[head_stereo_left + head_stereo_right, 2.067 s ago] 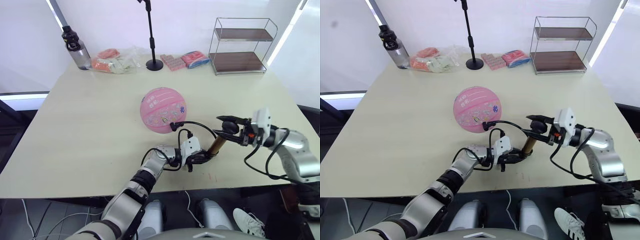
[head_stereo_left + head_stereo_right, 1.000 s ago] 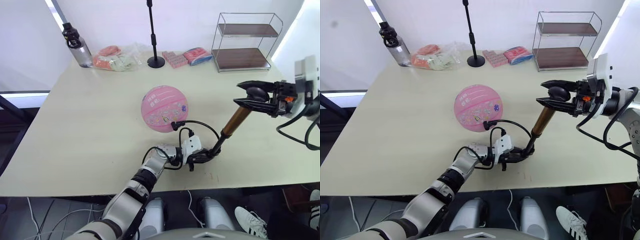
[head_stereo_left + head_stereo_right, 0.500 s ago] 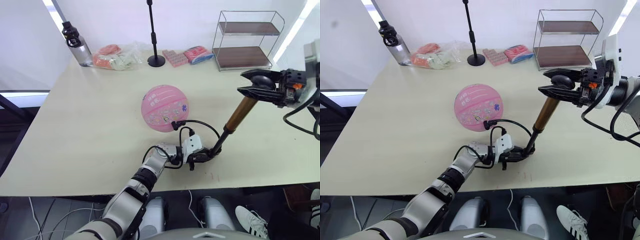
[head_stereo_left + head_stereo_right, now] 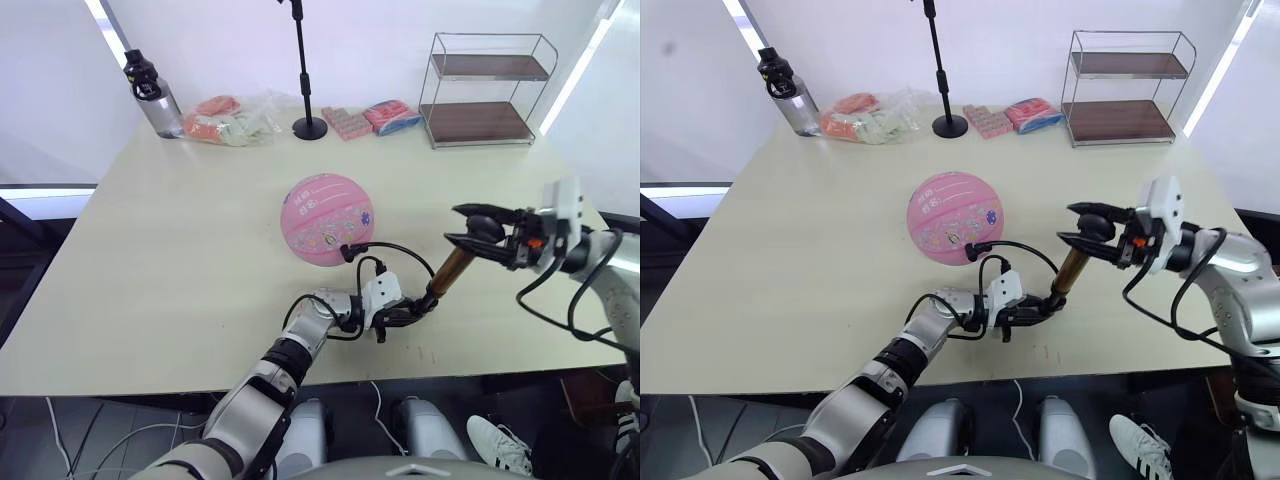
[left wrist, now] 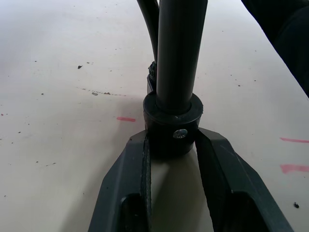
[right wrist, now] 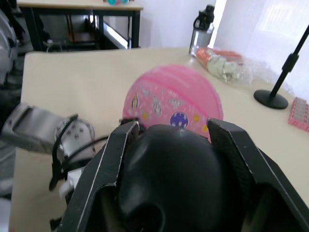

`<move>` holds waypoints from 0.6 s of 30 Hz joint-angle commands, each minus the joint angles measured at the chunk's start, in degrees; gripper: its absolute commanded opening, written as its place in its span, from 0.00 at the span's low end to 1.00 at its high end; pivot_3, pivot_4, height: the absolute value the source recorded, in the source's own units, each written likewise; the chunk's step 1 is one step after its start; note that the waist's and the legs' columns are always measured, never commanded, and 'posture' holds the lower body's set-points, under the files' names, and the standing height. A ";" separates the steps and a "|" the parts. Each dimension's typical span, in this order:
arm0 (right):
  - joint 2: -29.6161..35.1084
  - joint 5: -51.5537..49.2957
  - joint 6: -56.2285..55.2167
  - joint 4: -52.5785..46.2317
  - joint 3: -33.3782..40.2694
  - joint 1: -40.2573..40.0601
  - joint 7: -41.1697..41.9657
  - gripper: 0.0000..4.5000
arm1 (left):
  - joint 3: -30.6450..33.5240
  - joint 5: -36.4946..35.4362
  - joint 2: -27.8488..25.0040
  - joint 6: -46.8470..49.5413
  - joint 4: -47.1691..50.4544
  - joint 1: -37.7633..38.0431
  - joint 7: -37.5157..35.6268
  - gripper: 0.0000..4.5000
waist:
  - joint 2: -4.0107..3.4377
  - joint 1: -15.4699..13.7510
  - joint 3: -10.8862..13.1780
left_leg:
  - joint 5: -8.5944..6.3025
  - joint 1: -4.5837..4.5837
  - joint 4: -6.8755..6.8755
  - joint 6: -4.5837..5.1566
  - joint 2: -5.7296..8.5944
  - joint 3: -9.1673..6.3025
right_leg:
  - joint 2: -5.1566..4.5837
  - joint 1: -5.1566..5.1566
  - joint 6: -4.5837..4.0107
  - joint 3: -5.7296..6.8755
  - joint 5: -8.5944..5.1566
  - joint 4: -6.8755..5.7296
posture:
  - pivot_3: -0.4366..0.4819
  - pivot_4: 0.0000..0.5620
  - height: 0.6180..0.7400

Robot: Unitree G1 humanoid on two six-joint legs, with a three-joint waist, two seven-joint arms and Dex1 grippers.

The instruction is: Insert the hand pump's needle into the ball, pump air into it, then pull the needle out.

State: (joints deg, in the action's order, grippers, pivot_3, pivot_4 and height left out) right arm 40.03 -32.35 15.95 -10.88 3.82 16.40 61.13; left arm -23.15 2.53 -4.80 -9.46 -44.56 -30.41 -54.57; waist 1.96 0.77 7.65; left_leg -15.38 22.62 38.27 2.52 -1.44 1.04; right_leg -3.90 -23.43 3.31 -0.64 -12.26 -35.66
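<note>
left tool (image 5: 171, 145): fingers closed on the black base cap of the hand pump, a slim bronze-gold metal cylinder with black end caps (image 4: 448, 272); cap pinned low, at the bench (image 4: 180, 230) surface
why: likely anchors the foot of the pump so the stroke has something to push against
right tool (image 6: 170, 140): fingers clamped either side of the black T-handle (image 6: 174, 179) at the pump's upper end; holds it raised off the bench, pump tilted up toward the robot's right
why: probably drives the plunger along the cylinder axis
hose: thin black hose (image 4: 395, 250) loops from the base cap up and over to the ball
needle: small black fitting (image 4: 347, 252) sits against the ball's near side; pin itself too small to see, looks seated
ball: pink rubber ball with flower-like prints (image 4: 327, 218), round, on the bench mid-way, just beyond the left tool
stage: pumping, by my read; needle pull not yet done
</note>
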 commanded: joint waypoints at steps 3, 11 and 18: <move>-2.63 8.74 -5.65 6.62 -6.50 -4.80 -0.36 0.39 | -1.41 3.51 -2.53 4.22 -5.64 3.61 0.44 0.21 | 0.07 0.01 -0.26 | 0.00 -0.01 -0.01 0.00 0.00 0.00 | 0.02 0.00 -0.01 0.00 0.00 0.00 | 0.48 0.27 1.00; -5.23 12.12 -11.77 11.01 -7.65 -6.62 -1.73 0.39 | -1.40 3.64 -2.56 4.13 -5.86 3.42 0.43 0.21 | 0.08 0.06 -0.34 | 0.00 -0.17 -0.02 0.00 -0.05 0.01 | 0.04 0.08 -0.01 -0.01 0.00 0.00 | 0.48 0.27 1.00; -1.94 4.99 -5.86 3.74 -2.26 -1.57 -1.39 0.39 | -1.36 3.82 -2.71 4.04 -6.06 3.20 0.25 0.21 | -0.06 0.01 -0.22 | -0.01 -0.45 -0.10 -0.02 -0.07 0.02 | -0.02 0.29 0.05 -0.02 -0.07 0.00 | 0.48 0.27 1.00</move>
State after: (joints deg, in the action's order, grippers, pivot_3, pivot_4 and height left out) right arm 35.99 -25.83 6.96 -5.66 -1.05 13.73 59.59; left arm -23.16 3.06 -4.79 -9.28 -44.68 -30.25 -54.21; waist 1.90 0.78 7.43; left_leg -15.39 22.21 38.17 2.51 -1.51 1.06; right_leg -3.93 -23.17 3.29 -0.65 -12.29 -35.66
